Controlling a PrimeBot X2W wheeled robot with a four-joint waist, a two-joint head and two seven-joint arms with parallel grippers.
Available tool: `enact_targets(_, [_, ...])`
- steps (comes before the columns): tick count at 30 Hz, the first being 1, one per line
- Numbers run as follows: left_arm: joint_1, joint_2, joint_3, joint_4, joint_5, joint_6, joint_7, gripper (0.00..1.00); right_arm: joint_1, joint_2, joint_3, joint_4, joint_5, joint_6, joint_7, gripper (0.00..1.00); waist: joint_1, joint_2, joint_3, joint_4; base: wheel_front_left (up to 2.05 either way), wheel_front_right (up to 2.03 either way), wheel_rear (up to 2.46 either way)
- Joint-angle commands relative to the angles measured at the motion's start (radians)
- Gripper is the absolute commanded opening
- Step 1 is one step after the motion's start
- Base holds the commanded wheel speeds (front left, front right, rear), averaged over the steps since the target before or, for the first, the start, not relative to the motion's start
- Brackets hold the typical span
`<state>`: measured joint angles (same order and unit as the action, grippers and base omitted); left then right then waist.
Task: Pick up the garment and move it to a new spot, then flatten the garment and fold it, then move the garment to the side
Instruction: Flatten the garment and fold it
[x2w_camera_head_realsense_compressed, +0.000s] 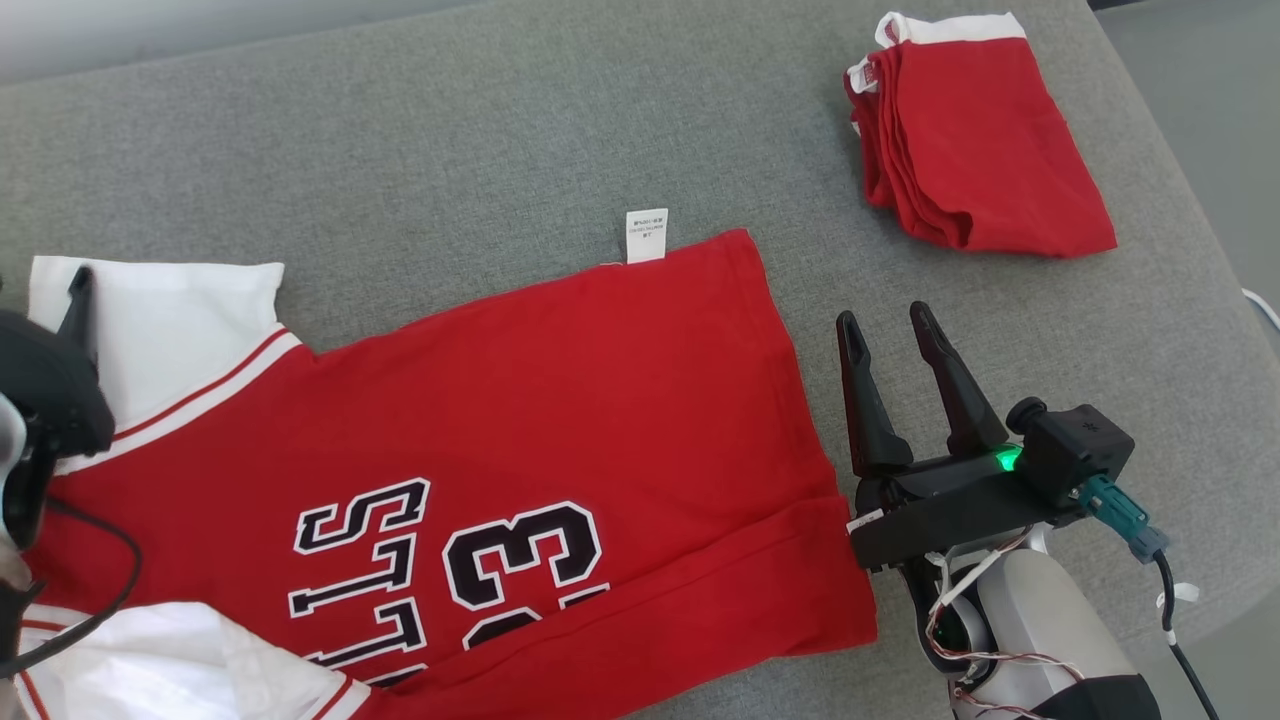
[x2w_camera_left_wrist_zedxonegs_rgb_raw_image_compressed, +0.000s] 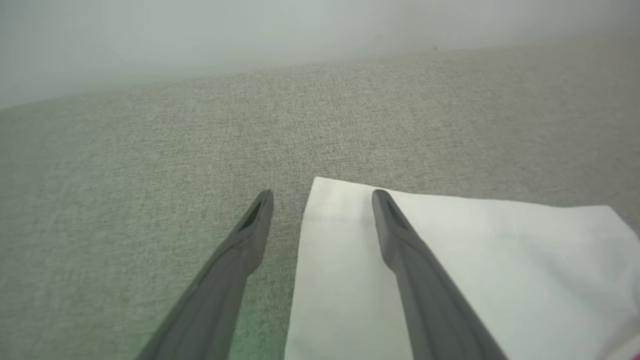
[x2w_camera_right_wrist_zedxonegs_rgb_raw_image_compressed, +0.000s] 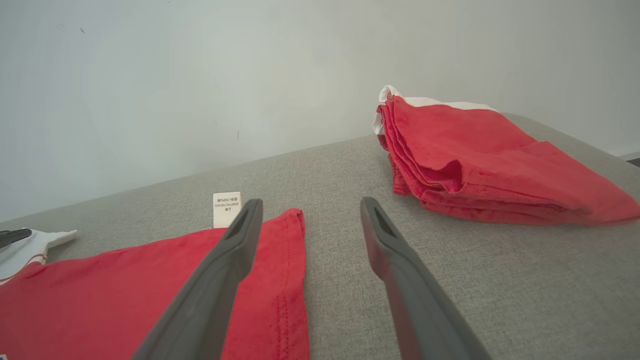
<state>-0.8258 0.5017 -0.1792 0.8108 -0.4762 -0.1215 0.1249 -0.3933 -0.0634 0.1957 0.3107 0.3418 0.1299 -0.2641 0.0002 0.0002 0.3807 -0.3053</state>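
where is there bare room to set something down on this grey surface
Widest free patch: the grey surface behind the jersey, left of the folded red pile. Smaller patch between that pile and the right gripper. Crowded: the near left.

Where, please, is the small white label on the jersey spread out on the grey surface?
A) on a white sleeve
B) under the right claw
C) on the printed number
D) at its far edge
D: the label juts from the far edge of the jersey onto the grey surface.
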Motion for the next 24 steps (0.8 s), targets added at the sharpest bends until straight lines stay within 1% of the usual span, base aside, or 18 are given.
enact_targets(1, [-0.01, 0.008, -0.001, 0.014, 0.002, 0.005, 0.007, 1.0, -0.016, 0.003, 0.0, 0.0, 0.002, 0.001, 0.0, 1.0, -0.0002, -0.0002, 0.008, -0.006, 0.0, 0.0, 0.0])
enact_targets(3, [-0.024, 0.005, 0.002, 0.039, -0.012, 0.003, 0.014, 1.0, -0.016, 0.003, -0.001, -0.003, -0.001, 0.001, 0.0, 1.0, -0.0002, -0.0002, 0.011, -0.006, 0.0, 0.0, 0.0])
enact_targets(6, [-0.029, -0.016, 0.009, 0.068, -0.044, -0.001, 0.022, 1.0, -0.014, -0.001, 0.001, 0.0, -0.007, 0.001, 0.0, 1.0, -0.0002, -0.0002, 0.017, -0.003, 0.0, 0.0, 0.0])
enact_targets(10, [-0.05, -0.031, -0.005, 0.089, -0.064, -0.007, 0.035, 1.0, -0.03, -0.007, 0.014, 0.016, -0.009, 0.001, 0.0, 1.0, -0.0002, -0.0002, 0.028, 0.003, 0.0, 0.0, 0.0])
enact_targets(11, [-0.05, -0.039, -0.008, 0.096, -0.071, -0.008, 0.04, 0.9, -0.034, -0.007, 0.015, 0.025, -0.011, 0.001, 0.0, 1.0, -0.0002, -0.0002, 0.03, 0.005, 0.0, 0.0, 0.0])
enact_targets(12, [-0.053, -0.042, -0.015, 0.098, -0.073, -0.009, 0.038, 0.28, -0.04, -0.008, 0.016, 0.042, -0.012, 0.001, 0.0, 1.0, -0.0002, -0.0002, 0.03, 0.008, 0.0, 0.0, 0.0])
enact_targets(13, [-0.059, -0.042, -0.022, 0.097, -0.073, -0.01, 0.029, 0.0, -0.046, -0.008, 0.018, 0.062, -0.011, 0.001, 0.0, 1.0, -0.0002, -0.0002, 0.031, 0.011, 0.0, 0.0, 0.0])
enact_targets(17, [-0.072, -0.044, -0.048, 0.083, -0.082, -0.009, -0.018, 0.0, -0.107, -0.019, 0.035, 0.159, -0.016, 0.001, 0.0, 1.0, -0.0002, -0.0002, 0.023, 0.037, 0.0, 0.0, 0.0])
enact_targets(24, [-0.048, -0.057, -0.118, -0.005, -0.128, -0.008, -0.104, 0.0, -0.25, -0.05, 0.059, 0.353, 0.006, 0.001, 0.0, 1.0, -0.0002, -0.0002, 0.007, 0.098, 0.0, 0.0, 0.0])
